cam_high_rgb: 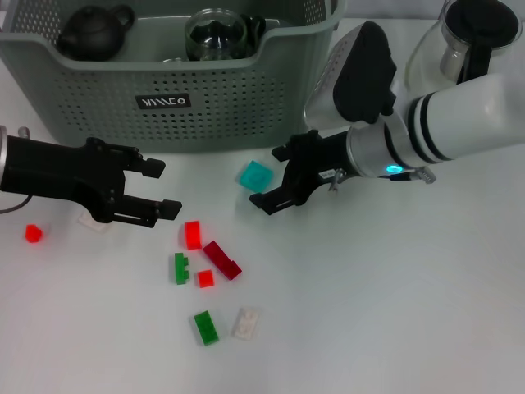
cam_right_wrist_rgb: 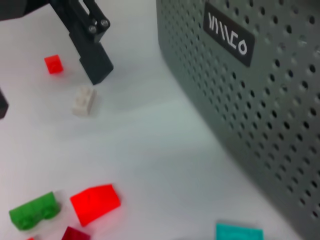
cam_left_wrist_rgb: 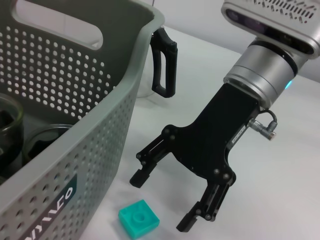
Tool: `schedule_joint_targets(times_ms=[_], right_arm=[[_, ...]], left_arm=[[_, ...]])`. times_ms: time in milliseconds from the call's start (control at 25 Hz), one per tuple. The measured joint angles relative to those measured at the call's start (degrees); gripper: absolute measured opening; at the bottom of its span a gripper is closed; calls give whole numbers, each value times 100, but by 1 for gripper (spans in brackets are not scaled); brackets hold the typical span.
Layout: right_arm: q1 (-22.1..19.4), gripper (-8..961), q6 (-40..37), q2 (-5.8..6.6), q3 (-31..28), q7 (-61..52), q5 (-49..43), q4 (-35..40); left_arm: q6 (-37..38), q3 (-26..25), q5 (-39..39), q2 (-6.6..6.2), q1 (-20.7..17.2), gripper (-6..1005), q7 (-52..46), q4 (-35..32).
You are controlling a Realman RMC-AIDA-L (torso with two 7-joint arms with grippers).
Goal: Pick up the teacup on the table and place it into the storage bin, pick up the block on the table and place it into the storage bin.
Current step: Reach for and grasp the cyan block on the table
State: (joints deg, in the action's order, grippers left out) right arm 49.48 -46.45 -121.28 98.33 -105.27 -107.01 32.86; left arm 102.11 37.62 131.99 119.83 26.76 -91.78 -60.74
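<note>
A: Your right gripper's (cam_high_rgb: pixel 273 179) jaws stand wide apart and hold nothing. The teal block (cam_high_rgb: pixel 255 176) lies on the table just ahead of the fingertips, nearly between them but untouched.

B: And your left gripper (cam_high_rgb: pixel 158 190)?

A: Its jaws are apart too, empty. A white block (cam_high_rgb: pixel 93 222) sits just behind it, a red block (cam_high_rgb: pixel 193 235) just off its tips.

B: So which step are you on?

A: I'd judge the block pick. Cups and pots already sit in the bin (cam_high_rgb: pixel 98 82), which stands just beyond both grippers.

B: What does your next move need?

A: Lower the right gripper until its fingers straddle the teal block, close squarely on its sides, lift clear of the bin's front wall, then release inside.
</note>
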Motion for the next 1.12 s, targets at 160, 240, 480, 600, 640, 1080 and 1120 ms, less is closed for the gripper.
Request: schedule_joint_targets(times_ms=[160,240,480,600,640,1080,1120], right_arm=[[5,876,225,3,285,23,281,-13],[7,871,316,-1,389,4,344,-20],[14,855,469,-2,457,-14,500,-98],[31,840,540,-1,484,-14,612,-183],[36,834,560,-1,492,-15,632,-199],[88,823,585,-31,515,-16,755,-387],[90,823,586,-34,528,-11,795,-397]], left_arm=[[8,0,-9,7,-7,753,10,0],[10,0,-8,11,-5,753,15,0],[11,0,-9,14,-1,753,36,0],[7,0,1,14,0,753,44,0],[7,-1,6,15,1,753,47,0],[-8,-15,-18,30,8,753,102,0],[-18,-14,-18,30,9,753,103,0]])
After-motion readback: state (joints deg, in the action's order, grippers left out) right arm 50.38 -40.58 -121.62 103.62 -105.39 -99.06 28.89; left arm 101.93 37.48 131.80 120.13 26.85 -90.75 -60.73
